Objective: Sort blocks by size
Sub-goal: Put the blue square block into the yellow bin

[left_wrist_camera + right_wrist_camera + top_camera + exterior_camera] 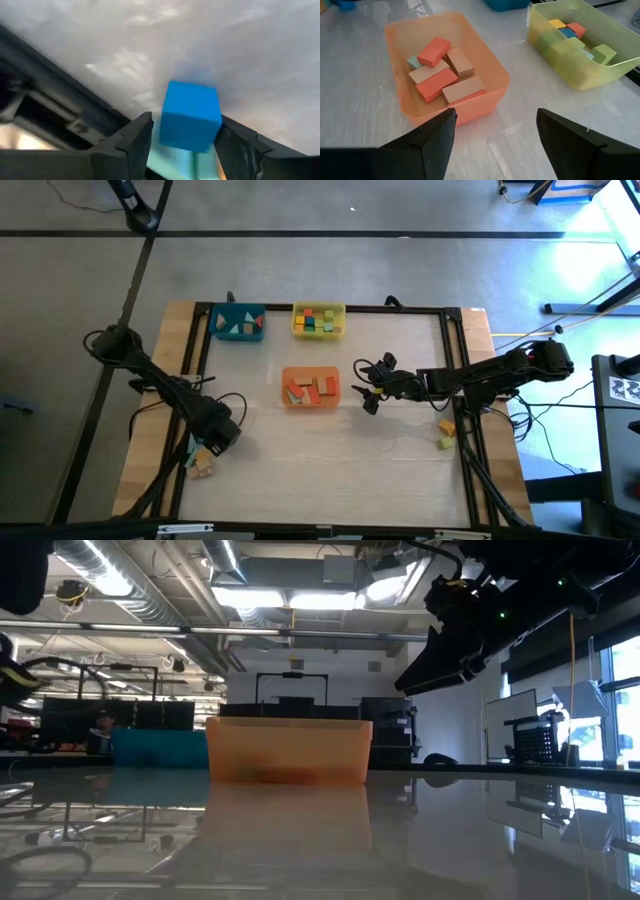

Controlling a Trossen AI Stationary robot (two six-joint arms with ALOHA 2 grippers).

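The left wrist view shows it: a blue block (190,116) sits between the left gripper (182,145) fingers, which flank it closely; contact is unclear. Overhead, that gripper (214,435) works at lower left by the table (400,470) edge. The right gripper (495,130), spread wide and empty, faces the orange tray (485,107) of blocks (442,75).

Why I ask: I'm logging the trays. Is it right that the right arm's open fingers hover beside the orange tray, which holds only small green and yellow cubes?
Not quite. The orange tray holds red, natural-wood and one pale green rectangular blocks, as the right wrist view shows; small cubes fill the yellow tray. The right gripper does hover open beside it.
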